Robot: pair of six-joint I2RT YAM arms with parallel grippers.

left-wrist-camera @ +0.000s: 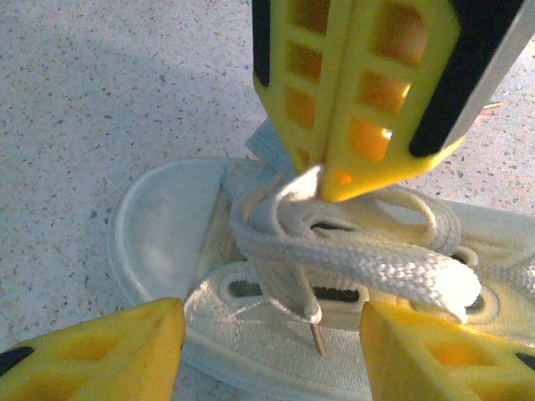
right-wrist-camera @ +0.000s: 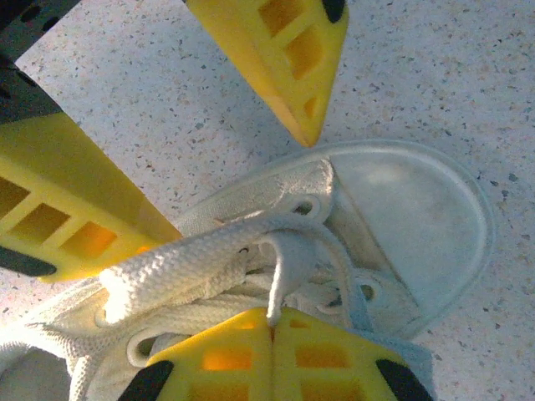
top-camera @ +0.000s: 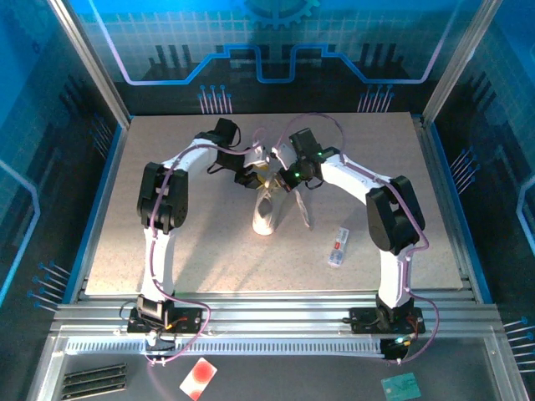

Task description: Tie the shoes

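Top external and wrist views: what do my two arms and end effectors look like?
White left arm with black joint housings and matching right arm, each trailed by thin pink cables. The left end effector and right end effector: yellow wedge fingers with rectangular cut-outs and black strips.

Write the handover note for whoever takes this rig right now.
Right gripper: shut on a lace strand above the sneaker.
Left gripper: open, fingers apart either side of the laces, gripping nothing.
The sneaker lies in the middle of the table, under both grippers.
Done: laces crossed and looped across the top.
To do: no finished bow visible; form it and pull tight.
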